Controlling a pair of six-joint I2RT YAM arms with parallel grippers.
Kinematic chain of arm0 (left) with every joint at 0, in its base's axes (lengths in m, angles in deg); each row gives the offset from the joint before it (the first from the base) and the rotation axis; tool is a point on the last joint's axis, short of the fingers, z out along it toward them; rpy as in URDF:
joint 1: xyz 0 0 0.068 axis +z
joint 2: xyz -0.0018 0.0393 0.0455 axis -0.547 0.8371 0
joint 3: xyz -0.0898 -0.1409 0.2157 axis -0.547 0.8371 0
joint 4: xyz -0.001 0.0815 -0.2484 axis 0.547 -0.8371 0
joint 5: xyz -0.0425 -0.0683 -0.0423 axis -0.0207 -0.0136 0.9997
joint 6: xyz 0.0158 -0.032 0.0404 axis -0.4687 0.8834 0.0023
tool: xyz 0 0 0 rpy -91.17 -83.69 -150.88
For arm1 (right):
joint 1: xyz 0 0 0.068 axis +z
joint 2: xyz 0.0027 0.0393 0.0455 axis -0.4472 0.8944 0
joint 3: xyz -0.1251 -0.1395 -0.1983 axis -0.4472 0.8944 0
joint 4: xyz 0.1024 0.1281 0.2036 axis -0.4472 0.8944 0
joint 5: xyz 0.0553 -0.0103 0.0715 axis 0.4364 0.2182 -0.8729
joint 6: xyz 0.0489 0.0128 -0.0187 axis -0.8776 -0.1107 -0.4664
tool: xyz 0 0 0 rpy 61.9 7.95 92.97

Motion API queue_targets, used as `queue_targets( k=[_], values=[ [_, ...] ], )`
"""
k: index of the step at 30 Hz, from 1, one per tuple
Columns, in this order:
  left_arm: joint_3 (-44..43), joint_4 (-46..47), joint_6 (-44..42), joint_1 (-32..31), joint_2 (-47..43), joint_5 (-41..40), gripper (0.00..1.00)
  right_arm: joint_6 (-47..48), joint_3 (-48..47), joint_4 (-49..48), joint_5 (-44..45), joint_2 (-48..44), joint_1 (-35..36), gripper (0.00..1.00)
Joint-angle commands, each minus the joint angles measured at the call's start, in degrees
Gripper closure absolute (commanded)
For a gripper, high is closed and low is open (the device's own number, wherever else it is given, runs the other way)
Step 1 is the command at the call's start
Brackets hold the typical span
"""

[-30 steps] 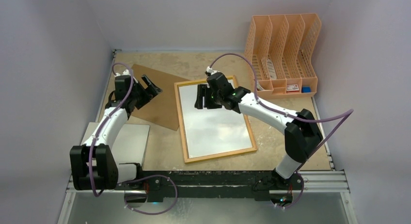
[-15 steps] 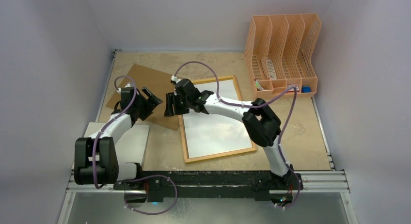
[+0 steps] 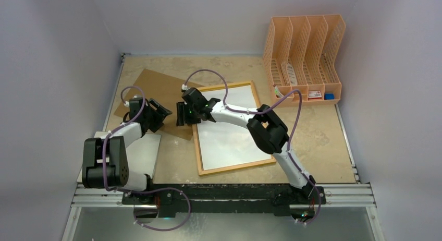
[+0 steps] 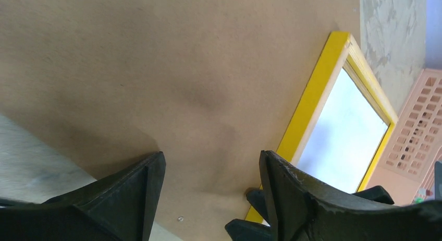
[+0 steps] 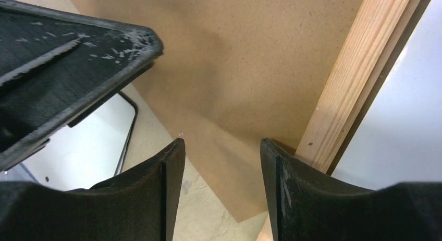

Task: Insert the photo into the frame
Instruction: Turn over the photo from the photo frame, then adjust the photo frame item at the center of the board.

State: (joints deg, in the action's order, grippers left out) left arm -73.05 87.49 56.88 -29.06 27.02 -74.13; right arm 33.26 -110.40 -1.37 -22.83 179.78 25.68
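- Backing board (image 3: pixel 156 87): right-hand stretch covered from above by left end effector (image 3: pixel 162 118) and right end effector (image 3: pixel 181 115); runs off the top and left edges in the left wrist view.
- Frame (image 3: pixel 237 165): far-left corner hidden under right end effector; cropped in both wrist views.
- Photo (image 3: pixel 229 134): only a plain white side shows.
- Grey panel (image 3: pixel 146 151), surface's near-left corner: partly behind left arm (image 3: pixel 104 165).
- File rack (image 3: pixel 305 48): contents too small to identify.

Frame (image 3: pixel 237 166): thin rectangle, wood-toned side up, yellow outer edge, flat and slightly skewed, midway between the table's left and right edges. Photo (image 3: pixel 232 139): plain white side up, flat inside it.
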Motion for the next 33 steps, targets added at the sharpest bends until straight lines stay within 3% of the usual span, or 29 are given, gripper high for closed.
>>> queue_targets(
  k=[1, 7, 15, 19, 24, 29, 33],
  values=[
    [-0.5, 0.8, 0.7, 2.2, 0.4, -1.0, 0.31, 0.0, -3.6, 5.8, 10.1, 0.9, 0.0, 0.42],
    [-0.6, -0.8, 1.5, 2.6, 0.2, -3.9, 0.31, -0.8, -3.7, 8.5, 19.6, 0.3, 0.1, 0.42],
    [-4.8, -4.1, 2.1, 2.9, -0.2, -5.6, 0.31, -0.4, -5.9, 9.1, 25.8, 1.4, 0.1, 0.41],
    [-16.1, -8.1, -1.0, 3.0, 1.6, -6.2, 0.30, -0.3, -6.6, 8.4, 27.6, 1.8, 0.9, 0.38],
    [-35.5, -19.1, -15.2, 5.1, 11.0, -9.6, 0.22, -5.4, -2.2, 7.9, 26.8, -1.8, 1.2, 0.33],
    [-51.6, -25.4, -26.0, 12.7, 22.9, -3.9, 0.15, -11.0, 5.5, 4.3, 21.8, -6.8, 1.3, 0.32],
    [-60.0, -30.0, -35.0, 15.0, 29.6, -0.3, 0.13, -14.0, 7.6, 3.4, 19.5, -8.1, 1.5, 0.31]
  ],
)
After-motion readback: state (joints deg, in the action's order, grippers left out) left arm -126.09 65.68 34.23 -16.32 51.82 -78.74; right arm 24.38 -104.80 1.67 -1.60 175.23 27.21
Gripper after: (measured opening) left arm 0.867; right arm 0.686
